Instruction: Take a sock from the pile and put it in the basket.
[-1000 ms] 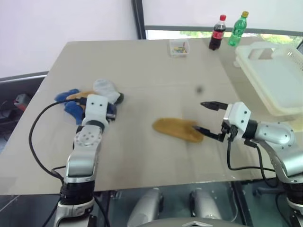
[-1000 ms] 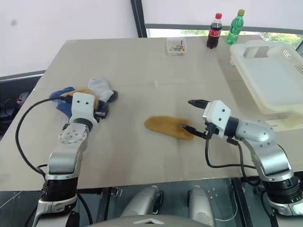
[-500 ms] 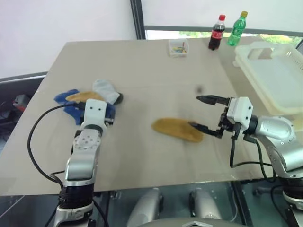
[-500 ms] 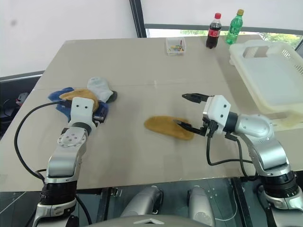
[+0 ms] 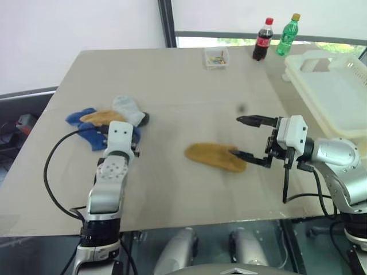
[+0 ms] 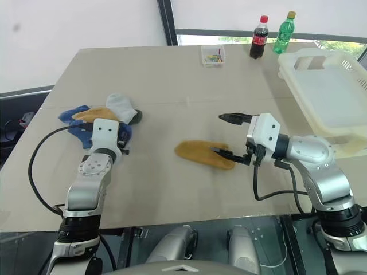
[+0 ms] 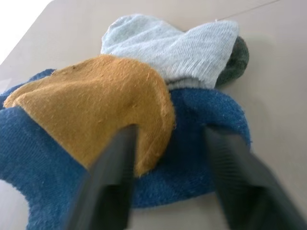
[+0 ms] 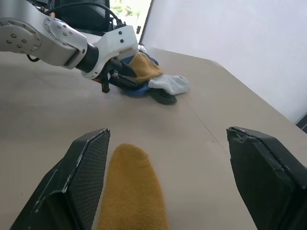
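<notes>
The pile (image 5: 109, 121) of mustard, blue and grey-white socks lies at the table's left. My left gripper (image 7: 170, 132) is at its near edge. It is open with a narrowed gap, and its fingers straddle the rim of the mustard sock (image 7: 91, 105) and the blue sock (image 7: 201, 143) under it. A single mustard sock (image 5: 213, 156) lies flat mid-table. My right gripper (image 6: 218, 133) stands open just right of that sock's end, pointing left, holding nothing. The white basket (image 5: 304, 80) sits at the table's far right.
At the back of the table stand a small clear box (image 5: 217, 57) of coloured bits, a cola bottle (image 5: 263, 40) and a green bottle (image 5: 289, 34). Black cables (image 5: 54, 172) loop off both arms near the front edge.
My right gripper has lifted a little off the loose mustard sock and turned slightly, then held still. The left hand has stayed at the pile's near edge.
</notes>
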